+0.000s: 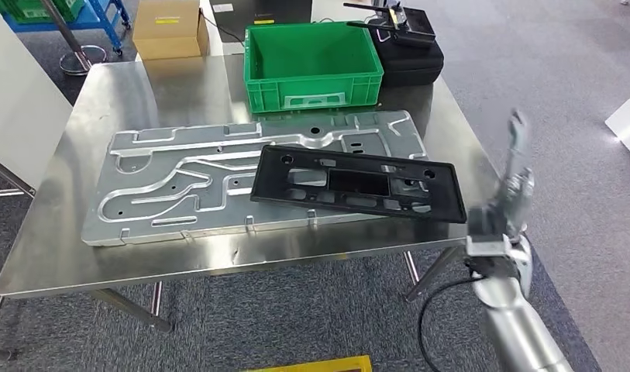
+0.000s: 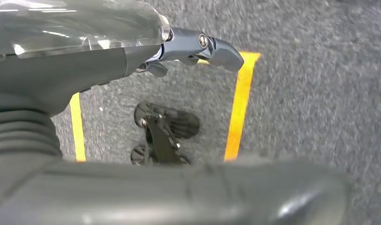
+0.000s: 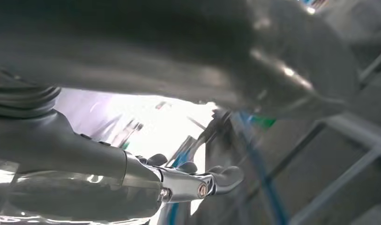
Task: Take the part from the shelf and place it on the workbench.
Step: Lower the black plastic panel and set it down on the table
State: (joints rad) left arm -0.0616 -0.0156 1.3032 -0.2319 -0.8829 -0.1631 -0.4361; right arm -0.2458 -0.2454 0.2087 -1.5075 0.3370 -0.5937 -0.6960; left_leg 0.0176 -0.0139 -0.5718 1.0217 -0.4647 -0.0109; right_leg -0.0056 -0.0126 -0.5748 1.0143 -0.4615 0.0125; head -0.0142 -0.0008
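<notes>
The black plastic frame part (image 1: pixel 358 184) is seen lying flat on the large aluminium plate (image 1: pixel 180 182), itself on the steel surface (image 1: pixel 56 248), so placement is judged done; little is left beyond pulling arms clear. A green crate (image 1: pixel 311 66) and cardboard box (image 1: pixel 166 29) are set behind. The right robot hand (image 1: pixel 515 167) is raised off the surface's edge w/ nothing held, fingers extended. The left robot hand (image 2: pixel 197 47) hangs over carpet, nothing gripped, fingers apart.

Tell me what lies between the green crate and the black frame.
In the head view, only the silver metal plate stretches between the green crate and the black frame.
</notes>
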